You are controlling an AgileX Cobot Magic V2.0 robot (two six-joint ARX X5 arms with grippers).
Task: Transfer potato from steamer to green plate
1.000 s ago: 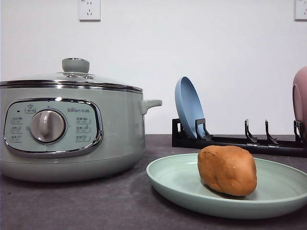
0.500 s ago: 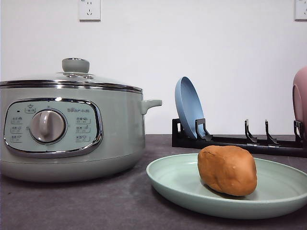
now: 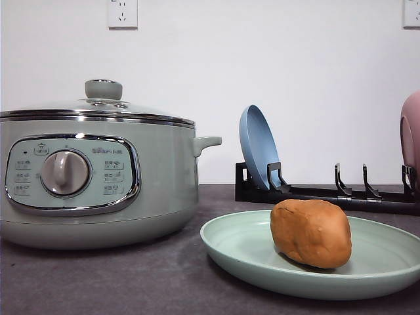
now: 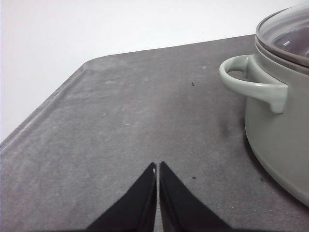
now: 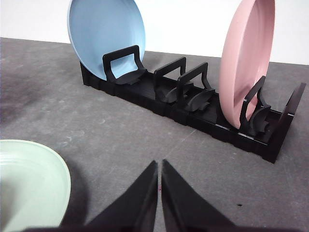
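Potato rests on green plate, front right of table. Steamer left, lid on. Left gripper jaws together beside steamer, empty. Right gripper jaws together, empty. Rack behind holds blue plate, pink plate.

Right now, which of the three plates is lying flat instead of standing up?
The green plate, flat on the table with the potato on it. The blue plate and pink plate stand on edge in the black rack.
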